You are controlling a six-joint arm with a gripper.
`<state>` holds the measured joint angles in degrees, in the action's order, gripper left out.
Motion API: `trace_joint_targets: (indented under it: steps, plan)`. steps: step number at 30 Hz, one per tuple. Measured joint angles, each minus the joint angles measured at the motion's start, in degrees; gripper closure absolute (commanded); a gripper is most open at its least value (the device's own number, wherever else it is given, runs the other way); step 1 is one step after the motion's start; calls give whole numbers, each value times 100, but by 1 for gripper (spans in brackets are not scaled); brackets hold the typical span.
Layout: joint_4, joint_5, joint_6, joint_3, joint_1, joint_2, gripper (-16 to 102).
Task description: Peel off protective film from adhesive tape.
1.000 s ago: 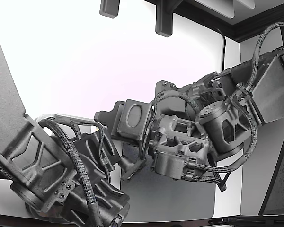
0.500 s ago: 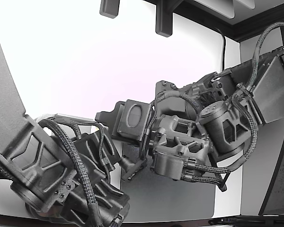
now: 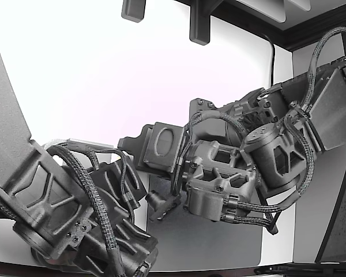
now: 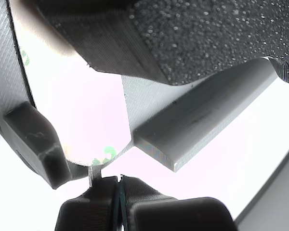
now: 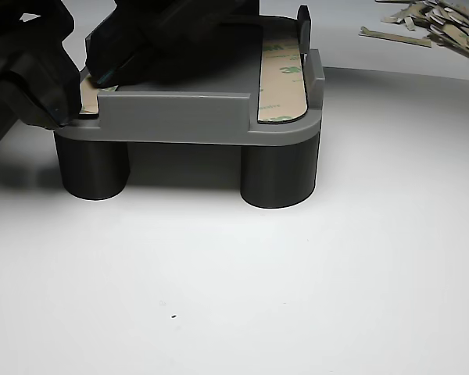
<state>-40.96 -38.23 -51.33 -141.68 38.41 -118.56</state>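
- Adhesive tape strip (image 5: 282, 76): pale liner with green print, lying flat in the slot of the grey fixture (image 5: 195, 117).
- Second strip's tab (image 4: 94, 174) sticks out at the fixture's other edge.
- Gripper (image 4: 118, 185): fingers pressed together on that tab.
- Only the other view shows the peeled film scraps (image 5: 438, 22) behind the fixture; the exterior view shows just the arms.

A tape strip (image 5: 282, 78) is lying in the fixture (image 5: 195, 117)'s right slot in the other view; peeled scraps (image 5: 434, 19) are sitting behind, far right.
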Motion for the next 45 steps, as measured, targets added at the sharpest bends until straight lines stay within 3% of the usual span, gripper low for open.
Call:
trace_joint_targets:
  steps: [15, 30, 45]
  plan:
    - [-114, 62, 53, 35, 26, -35, 97]
    - [580, -211, -9, -211, 44, -35, 97]
    - [229, -105, 53, -123, 62, -35, 97]
